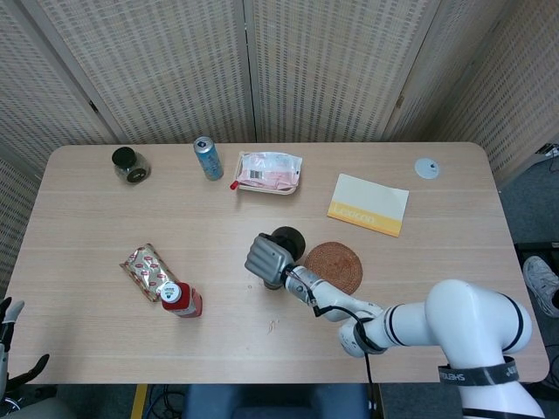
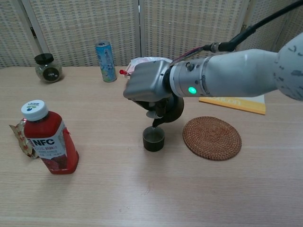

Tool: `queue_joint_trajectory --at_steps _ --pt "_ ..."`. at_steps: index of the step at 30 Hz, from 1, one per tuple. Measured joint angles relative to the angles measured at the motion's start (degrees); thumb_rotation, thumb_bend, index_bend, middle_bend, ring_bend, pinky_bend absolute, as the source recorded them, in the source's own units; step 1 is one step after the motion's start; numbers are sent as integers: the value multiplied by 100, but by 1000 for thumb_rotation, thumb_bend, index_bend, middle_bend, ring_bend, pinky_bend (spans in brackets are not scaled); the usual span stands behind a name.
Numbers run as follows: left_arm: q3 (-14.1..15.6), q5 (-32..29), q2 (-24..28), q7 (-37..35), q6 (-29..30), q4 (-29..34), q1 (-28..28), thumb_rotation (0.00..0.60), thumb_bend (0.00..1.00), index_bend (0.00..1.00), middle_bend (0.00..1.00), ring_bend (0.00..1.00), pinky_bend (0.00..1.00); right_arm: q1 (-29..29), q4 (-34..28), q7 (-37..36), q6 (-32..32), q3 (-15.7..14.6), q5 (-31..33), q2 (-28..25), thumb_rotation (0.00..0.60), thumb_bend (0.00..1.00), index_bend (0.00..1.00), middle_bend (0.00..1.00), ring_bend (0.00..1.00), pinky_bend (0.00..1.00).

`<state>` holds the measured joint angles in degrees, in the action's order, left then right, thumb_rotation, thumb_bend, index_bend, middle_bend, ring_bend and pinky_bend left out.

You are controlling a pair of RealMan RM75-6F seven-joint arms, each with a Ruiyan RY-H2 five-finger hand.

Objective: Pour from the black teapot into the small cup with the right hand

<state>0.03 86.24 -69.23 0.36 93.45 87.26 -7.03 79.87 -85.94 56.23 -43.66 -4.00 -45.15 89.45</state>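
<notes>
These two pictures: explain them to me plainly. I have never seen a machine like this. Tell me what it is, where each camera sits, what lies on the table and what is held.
It is a two-armed robot steered by a person. One picture looks down from its head, the other forward from its chest. Its right hand holds the black teapot tilted, spout just above the small cup. The left hand barely shows at the head view's edge. On the wooden table lie a woven coaster, a red juice bottle, a foil packet, a blue can, a dark-lidded jar, a pink packet, a yellow booklet and a small grey disc.
</notes>
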Motion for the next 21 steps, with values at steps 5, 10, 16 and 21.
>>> queue_joint_trajectory --at_steps 5,10,16,21 --pt "3 16 14 46 1 42 3 600 210 55 0 0 0 -111 -32 -303 5 63 -42 -71 548 471 1000 1000 919 560" --pt "10 37 31 111 -9 94 14 600 210 55 0 0 0 -272 -116 -818 57 182 -35 -192 547 466 1000 1000 919 560" --pt "10 64 64 183 -23 175 38 600 210 55 0 0 0 -543 -245 -1472 81 297 -158 -432 544 458 1000 1000 919 560" --pt "11 91 72 245 -60 231 75 600 210 55 0 0 0 -883 -405 -2203 70 398 -365 -730 547 454 1000 1000 919 560"
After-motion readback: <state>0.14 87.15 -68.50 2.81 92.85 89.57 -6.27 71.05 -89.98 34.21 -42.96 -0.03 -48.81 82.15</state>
